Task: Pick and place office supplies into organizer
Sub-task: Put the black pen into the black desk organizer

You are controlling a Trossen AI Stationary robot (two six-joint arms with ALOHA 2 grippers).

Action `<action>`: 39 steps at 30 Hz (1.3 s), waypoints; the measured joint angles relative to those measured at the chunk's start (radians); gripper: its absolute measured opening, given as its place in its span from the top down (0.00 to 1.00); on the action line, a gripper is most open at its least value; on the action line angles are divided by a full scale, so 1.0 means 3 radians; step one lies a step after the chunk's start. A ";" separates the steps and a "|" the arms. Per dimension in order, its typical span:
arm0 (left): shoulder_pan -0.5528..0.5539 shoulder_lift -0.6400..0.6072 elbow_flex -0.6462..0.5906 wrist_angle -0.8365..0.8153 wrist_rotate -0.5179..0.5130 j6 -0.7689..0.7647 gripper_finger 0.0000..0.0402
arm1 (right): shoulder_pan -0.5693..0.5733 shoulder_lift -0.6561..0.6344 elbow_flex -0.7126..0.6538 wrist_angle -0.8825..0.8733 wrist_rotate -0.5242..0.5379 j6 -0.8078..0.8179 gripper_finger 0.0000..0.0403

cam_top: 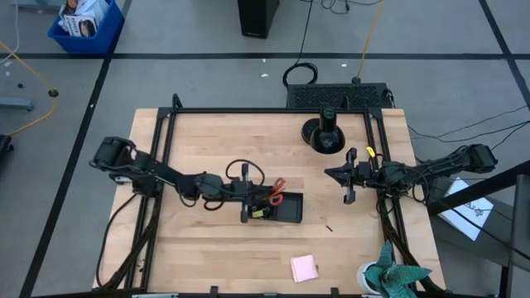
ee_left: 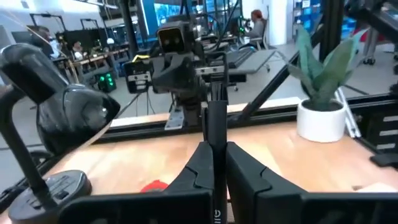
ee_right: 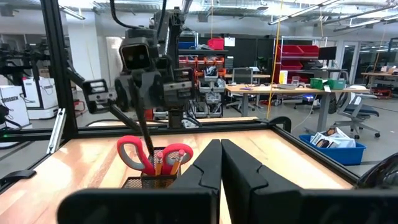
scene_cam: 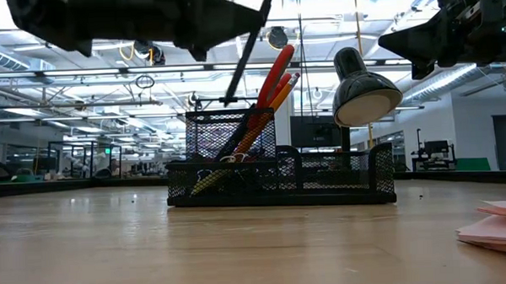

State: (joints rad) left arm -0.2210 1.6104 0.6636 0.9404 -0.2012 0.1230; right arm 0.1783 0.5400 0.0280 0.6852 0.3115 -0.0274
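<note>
Above the organizer (cam_top: 281,209), the left gripper (cam_top: 245,192) is clenched on a dark pen (scene_cam: 248,54).

The pale wooden table (cam_top: 207,240) is carrying the black mesh organizer (cam_top: 280,209) near its middle, a pink sticky-note pad (cam_top: 304,268) toward its near edge, a black desk lamp at the far side and a potted plant (cam_top: 389,276) at one near corner.

black mesh organizer (scene_cam: 279,175) holding red scissors (scene_cam: 276,74), pencils (scene_cam: 257,125); pink pad (cam_top: 304,268) apart
</note>
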 joint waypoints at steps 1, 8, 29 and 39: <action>0.0014 0.0024 0.0000 0.0003 0.0004 -0.0003 0.98 | 0.0000 0.0000 0.0001 -0.0003 0.0001 0.0001 1.00; 0.0072 0.0027 0.0000 -0.0192 0.0009 -0.0043 0.96 | 0.0000 0.0000 0.0000 -0.0019 0.0000 0.0014 1.00; 0.0141 0.0492 -0.0411 0.0442 -0.0028 -0.0451 0.97 | 0.0000 0.0003 0.0000 0.0045 0.0000 0.0028 1.00; 0.0138 0.0575 -0.0393 0.0508 -0.0029 -0.0344 0.96 | 0.0000 0.0013 0.0000 0.0044 0.0000 0.0025 1.00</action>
State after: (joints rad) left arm -0.1795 1.7828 0.5457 1.0930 -0.2098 0.0198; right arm 0.1783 0.5438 0.0281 0.6983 0.3115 -0.0200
